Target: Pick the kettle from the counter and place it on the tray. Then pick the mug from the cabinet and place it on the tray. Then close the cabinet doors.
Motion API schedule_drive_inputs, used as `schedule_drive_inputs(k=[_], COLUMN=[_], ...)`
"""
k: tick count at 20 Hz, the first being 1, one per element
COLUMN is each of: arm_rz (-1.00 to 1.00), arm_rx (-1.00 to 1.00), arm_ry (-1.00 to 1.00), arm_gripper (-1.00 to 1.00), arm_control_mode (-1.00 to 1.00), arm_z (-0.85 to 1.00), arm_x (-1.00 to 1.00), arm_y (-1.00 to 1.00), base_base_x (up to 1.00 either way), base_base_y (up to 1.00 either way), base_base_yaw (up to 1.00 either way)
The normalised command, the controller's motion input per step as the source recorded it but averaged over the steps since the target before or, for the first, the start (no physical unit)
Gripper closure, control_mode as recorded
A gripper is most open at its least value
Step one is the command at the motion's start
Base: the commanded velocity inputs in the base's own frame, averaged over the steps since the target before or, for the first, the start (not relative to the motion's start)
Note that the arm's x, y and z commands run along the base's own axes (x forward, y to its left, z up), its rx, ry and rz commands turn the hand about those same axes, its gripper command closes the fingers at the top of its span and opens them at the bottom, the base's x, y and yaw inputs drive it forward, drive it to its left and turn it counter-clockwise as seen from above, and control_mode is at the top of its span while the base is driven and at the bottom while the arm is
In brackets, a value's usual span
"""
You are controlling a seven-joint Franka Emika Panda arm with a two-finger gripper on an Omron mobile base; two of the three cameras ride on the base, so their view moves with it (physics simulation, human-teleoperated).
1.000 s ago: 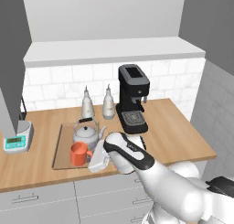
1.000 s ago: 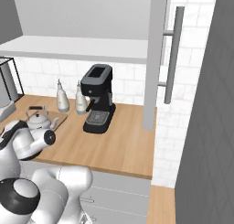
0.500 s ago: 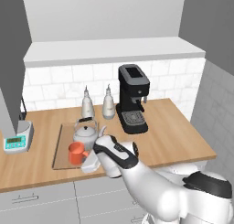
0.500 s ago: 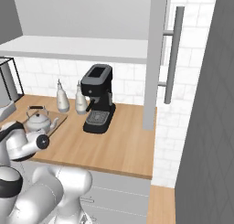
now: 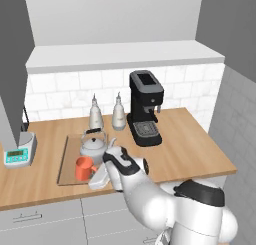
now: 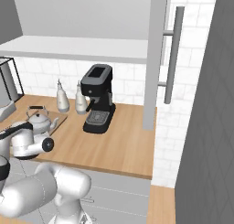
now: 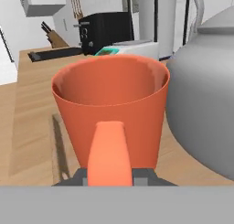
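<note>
One kettle (image 5: 94, 147) and one mug (image 5: 83, 168) on the tray (image 5: 65, 161), mug at its front edge, just beside the kettle. Two bottles (image 5: 96, 116) behind. Gripper (image 7: 109, 173) narrowly open, clamped on the mug handle (image 7: 109, 150).

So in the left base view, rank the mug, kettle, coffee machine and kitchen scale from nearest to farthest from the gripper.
1. The mug: its handle sits between the tips of the gripper, on the tray.
2. The kettle: just behind the mug, also on the tray.
3. The coffee machine and the kitchen scale: both far off, machine back right, scale left; too close to rank.
</note>
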Motion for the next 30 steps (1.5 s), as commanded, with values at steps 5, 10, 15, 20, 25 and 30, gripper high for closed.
schedule_drive_inputs(k=[5,10,15,20,25,30], arm_rz=[0.0,0.0,-0.01,-0.06,-0.17,-0.35], arm_rx=[0.01,0.02,0.0,0.0,-0.08,-0.22], arm_ry=[0.0,0.0,0.0,0.0,0.1,0.33], arm_gripper=[1.0,-1.0,-1.0,-1.0,-1.0,-1.0], arm_control_mode=[-1.0,-1.0,-1.0,-1.0,-1.0,-1.0], arm_z=[-0.32,-0.1,0.07,0.47,0.97,0.79], arm_x=[0.06,0.0,0.0,-0.15,-0.37,-0.41], arm_y=[0.0,0.05,0.0,-0.02,-0.06,0.0], base_base_x=[0.0,0.0,0.0,0.0,0.0,0.0], base_base_y=[0.0,0.0,0.0,0.0,0.0,0.0], base_base_yaw=[0.0,0.0,0.0,0.0,0.0,0.0])
